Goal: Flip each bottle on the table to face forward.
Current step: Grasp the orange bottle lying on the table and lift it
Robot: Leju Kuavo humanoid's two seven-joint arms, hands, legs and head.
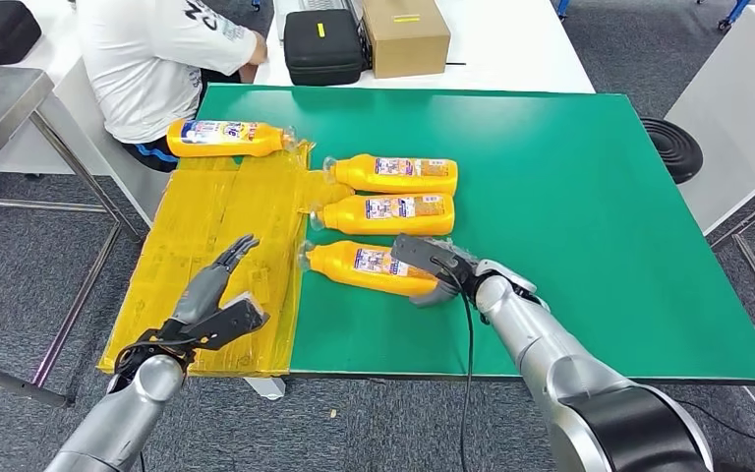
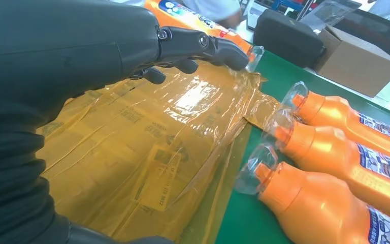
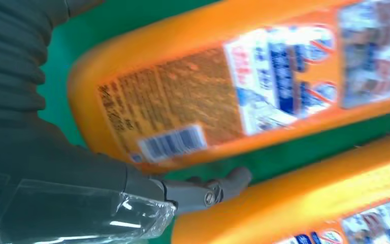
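Here, the right robot hand (image 1: 439, 267) is at the base end of the nearest orange plastic bottle (image 1: 366, 267) lying on the green counter (image 1: 590, 197); the left robot hand (image 1: 211, 300) hovers open-fingered.

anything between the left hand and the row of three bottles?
Head view: only the yellow taped sheet and a green mat strip separate the left hand from the three bottles; left wrist view agrees.

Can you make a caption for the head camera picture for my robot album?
Right hand reaches the nearest orange bottle on the green table.
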